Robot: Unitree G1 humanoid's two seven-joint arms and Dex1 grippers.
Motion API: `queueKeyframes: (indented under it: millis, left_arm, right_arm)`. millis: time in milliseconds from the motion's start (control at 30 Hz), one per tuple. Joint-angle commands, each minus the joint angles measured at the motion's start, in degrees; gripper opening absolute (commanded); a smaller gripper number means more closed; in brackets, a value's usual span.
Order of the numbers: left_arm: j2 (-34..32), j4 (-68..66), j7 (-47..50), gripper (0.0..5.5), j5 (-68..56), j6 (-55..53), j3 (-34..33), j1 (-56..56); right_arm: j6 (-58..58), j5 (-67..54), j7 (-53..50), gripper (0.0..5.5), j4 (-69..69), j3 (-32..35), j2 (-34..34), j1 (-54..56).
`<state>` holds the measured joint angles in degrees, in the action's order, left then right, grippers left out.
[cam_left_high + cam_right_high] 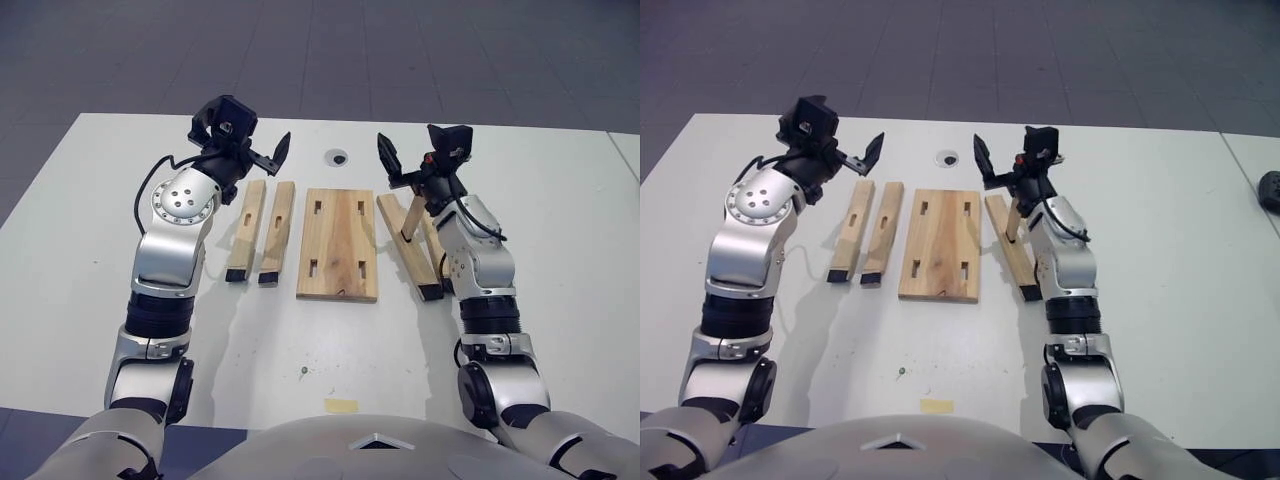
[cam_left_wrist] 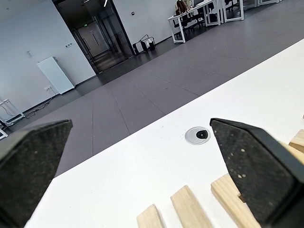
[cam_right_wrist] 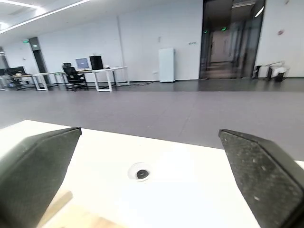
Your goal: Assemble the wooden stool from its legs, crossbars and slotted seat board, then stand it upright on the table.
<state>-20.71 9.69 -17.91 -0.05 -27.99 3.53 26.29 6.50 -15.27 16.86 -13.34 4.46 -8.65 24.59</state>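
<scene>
Seat board (image 1: 338,243): I see pale wood with four slots, lying flat.
Room: broad desk (image 1: 560,230) stretches rightward to its edge.
Fingers: left fingers (image 2: 251,161) and right fingers (image 3: 261,175) spread, holding nothing.

no text legible anywhere, small green lit sign (image 3: 205,32) above the dark glass doorway (image 3: 228,47) too small to read, pale yellow tape strip (image 1: 340,406) on the white table (image 1: 560,300) looks unmarked

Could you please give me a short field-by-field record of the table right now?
seat board: lying flat, four slots showing
left of board: two wooden bars, side by side
right of board: two flat bars, a thinner stick standing in one
left pincer: open, empty, over the two bars' far ends
right pincer: open, empty, over those bars' far ends
assembly: begun
</scene>
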Motion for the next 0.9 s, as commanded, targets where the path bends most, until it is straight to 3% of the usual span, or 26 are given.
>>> queueKeyframes:
  millis: [33,267,500,633,733,900]
  left_arm:
    - [0.0,0.6,0.2,5.4,0.6,-1.1,0.1,-1.1]
    - [0.4,0.0,-0.2,5.4,0.4,-0.9,0.9,-0.4]
    - [0.7,1.5,0.4,5.4,0.0,-1.6,0.2,-1.9]
    - [0.6,3.2,0.9,5.4,0.0,-2.5,-0.7,-3.4]
    - [0.3,4.0,0.9,5.4,0.0,-3.0,-1.2,-4.0]
    - [-0.2,3.8,0.6,5.4,0.1,-3.3,-1.5,-4.2]
  right_arm:
    - [1.2,-2.0,3.1,5.39,-5.8,0.4,2.2,-7.6]
    - [-1.0,-6.1,3.0,5.39,0.0,3.7,2.2,-5.1]
    - [7.1,-16.8,-1.5,5.39,26.7,8.7,0.1,-5.0]
    - [14.3,-20.1,-4.0,5.39,39.1,10.7,-3.6,-13.5]
    - [16.8,-18.0,-1.9,5.39,41.5,8.9,-6.1,-24.6]
    - [14.0,-8.1,2.2,5.39,38.3,-0.8,-8.3,-36.7]
